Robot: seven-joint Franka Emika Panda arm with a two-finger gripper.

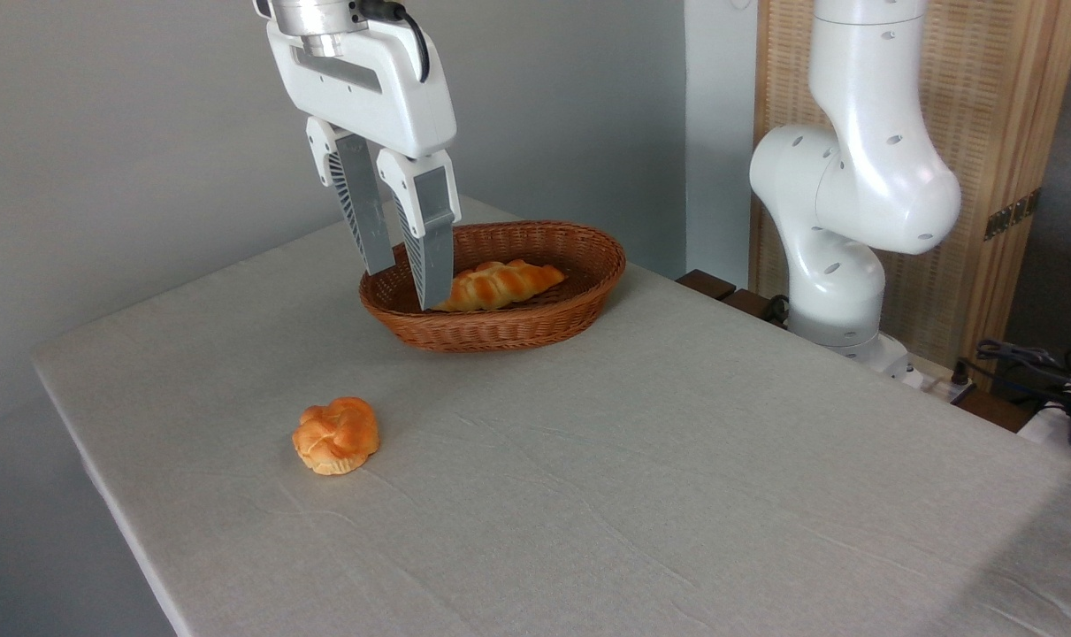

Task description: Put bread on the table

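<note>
The braided bread loaf lies inside the brown wicker basket at the far side of the cloth-covered table. The gripper hangs high above the cloth in front of the basket, jaws fully open and holding nothing. A small round knotted bun sits on the cloth, well apart from the basket.
</note>
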